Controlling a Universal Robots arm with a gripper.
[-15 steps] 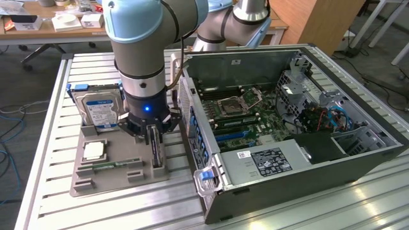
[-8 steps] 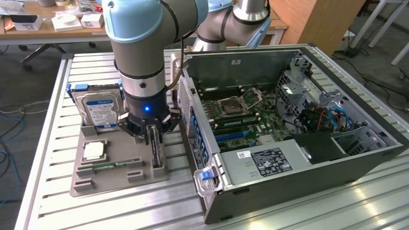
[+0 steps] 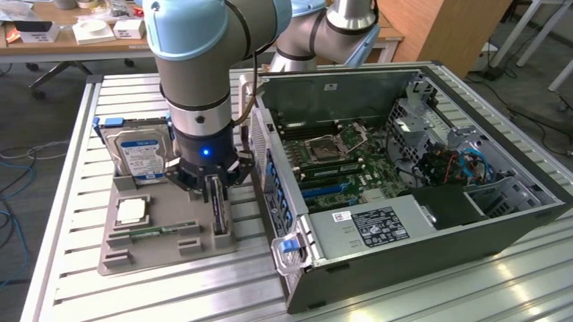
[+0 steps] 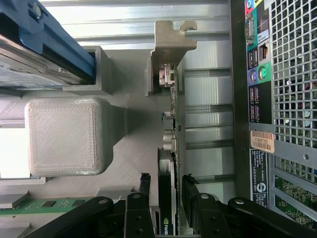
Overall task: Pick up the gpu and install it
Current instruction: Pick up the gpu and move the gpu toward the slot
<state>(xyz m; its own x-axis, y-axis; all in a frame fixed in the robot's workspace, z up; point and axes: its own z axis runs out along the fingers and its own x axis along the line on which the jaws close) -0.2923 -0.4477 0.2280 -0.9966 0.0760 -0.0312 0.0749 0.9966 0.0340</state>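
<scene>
Fingers [image 4: 144,186] apart, 1 ea side of gpu [image 4: 169,144], upright in gray holder [image 4: 64,136]

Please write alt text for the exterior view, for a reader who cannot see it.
The robot's open gripper straddles the gpu, which stands on edge in a grey holder. A hard drive stands in the holder too; an open computer case lies beside it.

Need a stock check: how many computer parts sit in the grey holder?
4: hard drive upright at the holder's back, processor flat in the middle, memory stick lying just in front, gpu on edge between the jaws. The arm may hide others.
</scene>
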